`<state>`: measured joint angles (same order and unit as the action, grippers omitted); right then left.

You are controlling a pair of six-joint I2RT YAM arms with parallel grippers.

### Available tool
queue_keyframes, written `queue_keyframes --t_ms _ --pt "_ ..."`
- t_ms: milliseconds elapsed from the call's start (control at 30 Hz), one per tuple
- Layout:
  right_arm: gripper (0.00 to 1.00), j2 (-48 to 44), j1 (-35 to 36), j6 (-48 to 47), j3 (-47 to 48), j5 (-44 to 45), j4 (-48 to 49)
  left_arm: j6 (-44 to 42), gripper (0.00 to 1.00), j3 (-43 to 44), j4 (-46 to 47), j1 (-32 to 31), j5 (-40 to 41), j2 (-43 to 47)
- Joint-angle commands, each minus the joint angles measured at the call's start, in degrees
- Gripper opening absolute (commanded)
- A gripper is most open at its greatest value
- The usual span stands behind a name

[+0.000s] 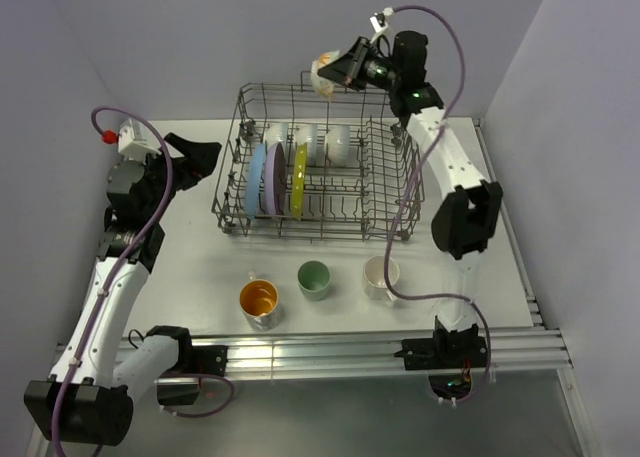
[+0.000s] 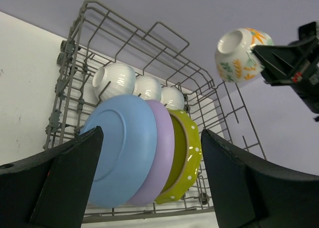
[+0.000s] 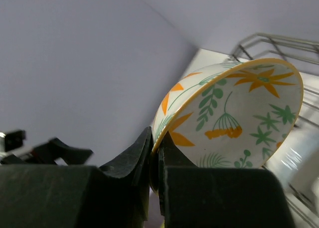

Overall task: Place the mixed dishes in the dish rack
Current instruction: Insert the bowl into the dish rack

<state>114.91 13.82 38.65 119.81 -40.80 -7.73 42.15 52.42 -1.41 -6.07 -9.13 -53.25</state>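
The floral bowl (image 1: 322, 74) hangs at upper centre of the top view, above the far rim of the rack (image 1: 315, 233). The right tool (image 1: 337, 71) pinches its rim with the jaws narrow. The step in hand appears to be placement. The bowl should go down on edge between free tines, right of the white bowls (image 1: 305, 142) and clear of the plates (image 1: 275, 177). Release should follow only once it is seated. The left tool (image 1: 200, 153) stands wide and empty at left. Three cups (image 1: 314, 278) sit on the counter (image 1: 180, 267).
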Motion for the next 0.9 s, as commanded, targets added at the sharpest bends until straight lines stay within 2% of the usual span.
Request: queue_keyframes --t_ms 0,167,367,633,800,867 --pt "0.0 5.3 2.34 17.14 9.81 -4.03 18.7 -0.32 0.87 1.19 4.04 0.18 2.44 -0.36" --pt "0.0 14.1 6.91 23.21 15.71 -1.4 26.43 0.74 0.87 1.1 6.15 0.26 3.68 -2.2" --pt "0.0 22.19 9.2 27.26 20.9 5.72 29.52 1.44 0.87 1.8 6.86 0.26 4.73 -5.01" --pt "0.0 26.32 12.63 30.6 20.82 11.79 25.75 0.83 0.87 2.77 7.21 0.35 5.96 -7.65" --pt "0.0 27.64 14.3 29.47 20.64 13.2 23.9 -2.06 0.88 2.77 8.18 0.79 2.63 -9.41" --pt "0.0 27.73 14.83 29.28 19.86 14.33 19.97 -2.6 0.88 2.59 8.0 1.4 1.48 -10.37"
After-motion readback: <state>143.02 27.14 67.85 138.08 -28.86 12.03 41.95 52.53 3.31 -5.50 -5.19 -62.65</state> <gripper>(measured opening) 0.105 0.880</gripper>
